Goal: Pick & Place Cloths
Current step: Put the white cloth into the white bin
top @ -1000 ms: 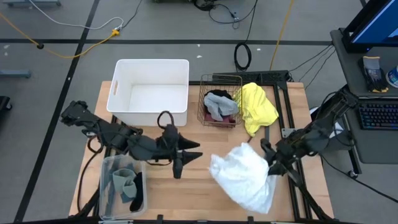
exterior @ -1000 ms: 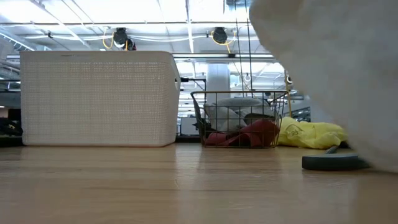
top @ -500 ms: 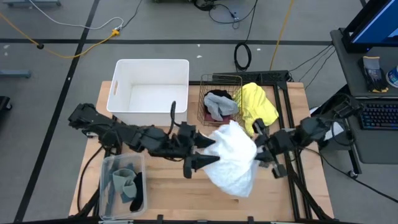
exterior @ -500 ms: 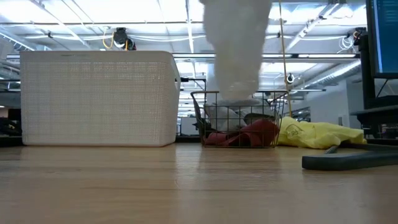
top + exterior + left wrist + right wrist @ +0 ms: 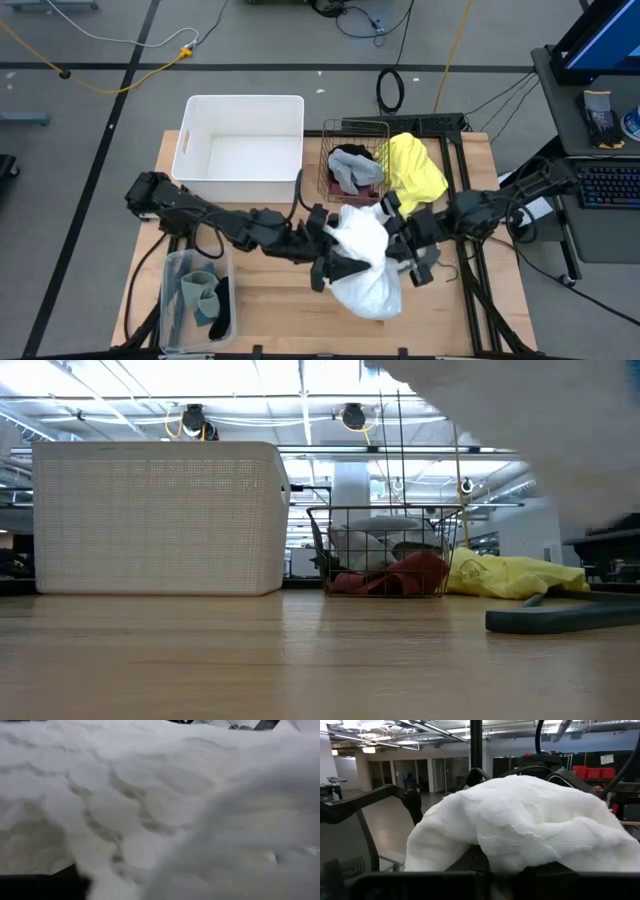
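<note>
Above mid-table, we hold the frilly white cloth (image 5: 362, 255) aloft between left gripper (image 5: 335, 268) and right gripper (image 5: 403, 252) — left fingers open, whether closing untellable, right nearly shut on the cloth — transfer step, likely next: carry to the white bin (image 5: 241, 107).

Overhead and tabletop views share the wire basket (image 5: 354, 172).

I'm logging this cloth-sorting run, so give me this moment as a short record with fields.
held item: frilly white fabric cloth, lifted between both arms
left claw: at the cloth's left edge, fingers open, whether closing untellable
right claw: at the cloth's right edge, fingers nearly shut on it
white plastic bin: empty
wire basket: holds grey, black and maroon cloths
bright yellow cloth: on table beside basket
</note>
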Available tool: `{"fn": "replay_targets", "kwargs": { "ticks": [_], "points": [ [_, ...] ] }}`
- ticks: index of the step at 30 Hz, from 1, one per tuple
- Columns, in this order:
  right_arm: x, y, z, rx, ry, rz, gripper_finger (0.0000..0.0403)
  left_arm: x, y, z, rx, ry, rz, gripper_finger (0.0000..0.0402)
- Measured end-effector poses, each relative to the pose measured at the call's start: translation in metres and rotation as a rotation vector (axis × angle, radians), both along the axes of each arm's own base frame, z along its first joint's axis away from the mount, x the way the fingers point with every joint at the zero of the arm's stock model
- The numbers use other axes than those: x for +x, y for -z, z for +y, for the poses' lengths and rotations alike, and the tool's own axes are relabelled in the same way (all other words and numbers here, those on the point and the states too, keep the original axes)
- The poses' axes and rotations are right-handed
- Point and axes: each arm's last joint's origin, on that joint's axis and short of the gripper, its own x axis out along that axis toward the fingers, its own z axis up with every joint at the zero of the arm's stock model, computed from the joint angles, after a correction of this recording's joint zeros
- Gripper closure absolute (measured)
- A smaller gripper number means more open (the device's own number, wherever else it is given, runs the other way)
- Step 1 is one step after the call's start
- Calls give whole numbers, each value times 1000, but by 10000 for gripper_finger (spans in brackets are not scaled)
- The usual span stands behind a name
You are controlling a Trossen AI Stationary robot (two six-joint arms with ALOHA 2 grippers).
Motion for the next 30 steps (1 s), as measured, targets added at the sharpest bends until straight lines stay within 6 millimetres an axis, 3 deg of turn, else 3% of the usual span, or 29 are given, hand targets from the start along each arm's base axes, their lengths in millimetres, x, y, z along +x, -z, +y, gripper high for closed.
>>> {"fn": "replay_targets", "kwargs": {
  "ticks": [3,6,11,14,21,30],
  "points": [
    [4,2,1,2,5,-3,371,2,1,3,-16,4,11,100],
    [4,2,1,3,10,-3,371,2,2,6,-1,-3,15,136],
    [1,-1,0,4,14,-21,367,3,-1,7,62,0,-25,257],
    [-1,-4,-1,7,11,-31,329,3,-1,7,101,-9,-32,318],
    [-20,-6,-1,-18,2,35,251,-5,-8,13,191,-50,-27,318],
    [-62,-11,1,-53,-128,106,233,-40,-53,34,236,-208,-113,318]
  ]
}}
